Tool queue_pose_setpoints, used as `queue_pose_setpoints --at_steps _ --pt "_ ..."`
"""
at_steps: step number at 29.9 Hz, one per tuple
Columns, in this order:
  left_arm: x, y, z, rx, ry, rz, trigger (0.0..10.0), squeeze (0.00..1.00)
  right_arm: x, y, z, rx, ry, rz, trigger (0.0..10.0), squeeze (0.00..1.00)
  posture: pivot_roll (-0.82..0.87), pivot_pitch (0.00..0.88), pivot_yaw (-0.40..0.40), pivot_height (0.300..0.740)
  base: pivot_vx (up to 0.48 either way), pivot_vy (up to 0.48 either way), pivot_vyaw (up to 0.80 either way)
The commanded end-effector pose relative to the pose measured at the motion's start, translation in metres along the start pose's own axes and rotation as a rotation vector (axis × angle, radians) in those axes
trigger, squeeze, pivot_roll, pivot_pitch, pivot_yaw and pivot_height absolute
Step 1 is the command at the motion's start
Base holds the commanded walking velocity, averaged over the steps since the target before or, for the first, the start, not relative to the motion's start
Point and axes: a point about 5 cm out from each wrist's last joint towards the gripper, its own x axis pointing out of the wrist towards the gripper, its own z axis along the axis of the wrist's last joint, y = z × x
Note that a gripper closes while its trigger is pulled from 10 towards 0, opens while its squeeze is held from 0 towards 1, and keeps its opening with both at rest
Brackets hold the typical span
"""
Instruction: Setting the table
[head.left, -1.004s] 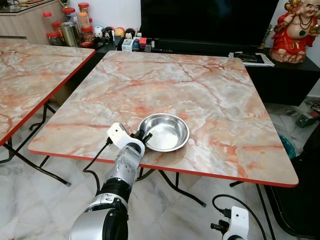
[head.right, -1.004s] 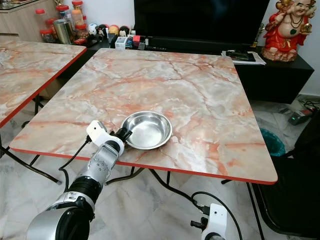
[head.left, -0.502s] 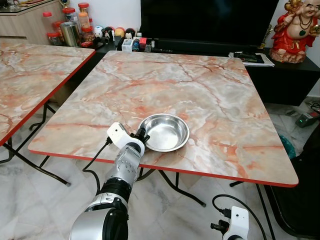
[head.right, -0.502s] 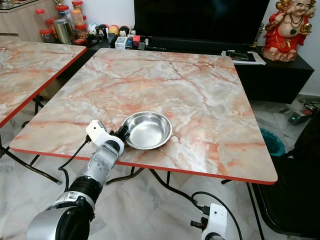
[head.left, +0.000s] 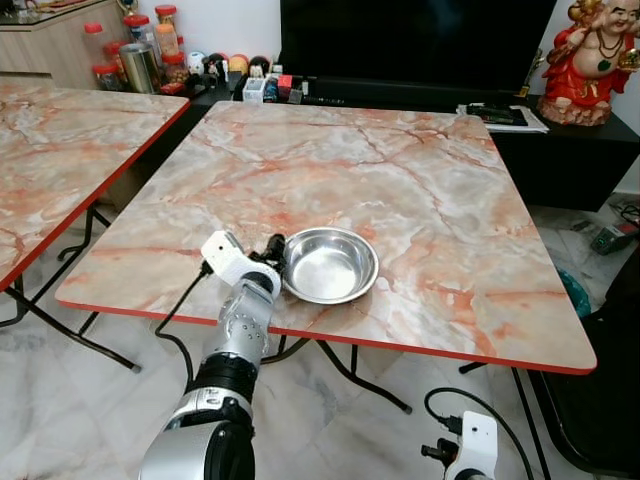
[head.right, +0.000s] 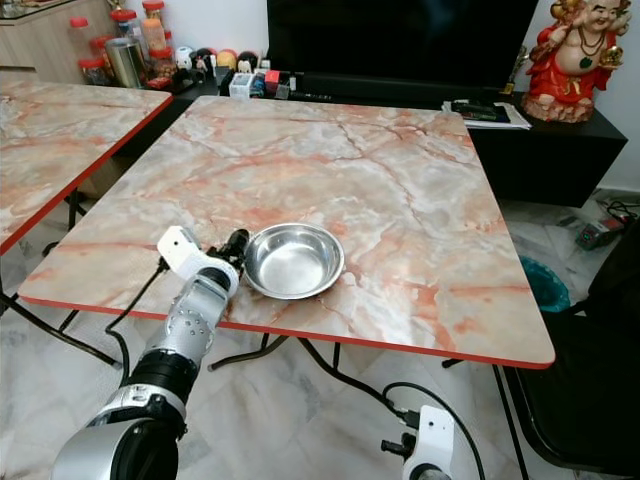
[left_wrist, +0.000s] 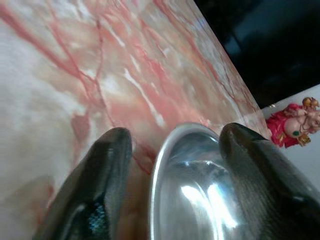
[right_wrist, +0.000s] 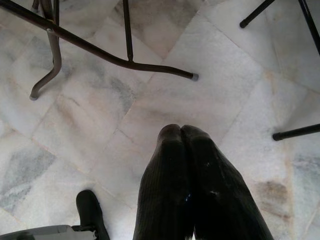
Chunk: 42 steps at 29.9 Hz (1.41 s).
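Shiny silver bowl (head.left: 330, 264) on pink-and-cream marbled table (head.left: 420, 180) with red edge; black-fingered left gripper (left_wrist: 172, 150).

Left silver arm: extended forward; left gripper (left_wrist: 172, 150) with black fingers (left_wrist: 97, 185) spread apart. Right silver arm: hanging low, idle; right gripper (right_wrist: 181, 131) with black fingers pressed together, pointing downward.

A bowl (head.left: 330, 264) sits near the table (head.left: 420, 190) front edge, left end effector (head.left: 272, 252) at its left rim.
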Motion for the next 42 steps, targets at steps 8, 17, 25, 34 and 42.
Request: queue_pose_setpoints --at_steps 8,17,25,34,42 --pt "-0.009 0.019 0.035 0.126 -0.214 0.099 10.0 0.00 0.001 0.001 0.004 0.003 -0.006 0.000 10.0 0.00 -0.02 0.000 -0.034 0.740 0.000 0.000 0.00" --pt "-0.026 0.031 0.073 0.467 -0.452 0.055 10.0 0.00 0.001 0.001 0.006 0.015 -0.017 -0.002 10.0 0.00 -0.02 0.000 -0.037 0.740 0.000 0.000 0.00" --pt "-0.052 0.090 0.097 0.722 -0.503 0.235 10.0 0.00 0.000 -0.001 0.002 0.011 -0.013 -0.007 10.0 0.00 -0.02 0.000 -0.024 0.740 0.000 0.000 0.00" --pt "-0.081 0.130 0.116 0.879 -0.553 0.396 10.0 0.00 0.000 -0.001 0.002 0.004 -0.016 0.000 10.0 0.00 -0.01 0.000 -0.026 0.740 0.000 0.000 0.00" --pt "-0.111 0.197 0.097 0.866 -0.384 0.681 10.0 0.00 0.000 0.000 0.003 -0.002 -0.018 0.004 10.0 0.00 -0.01 0.000 -0.027 0.740 0.000 0.000 0.00"
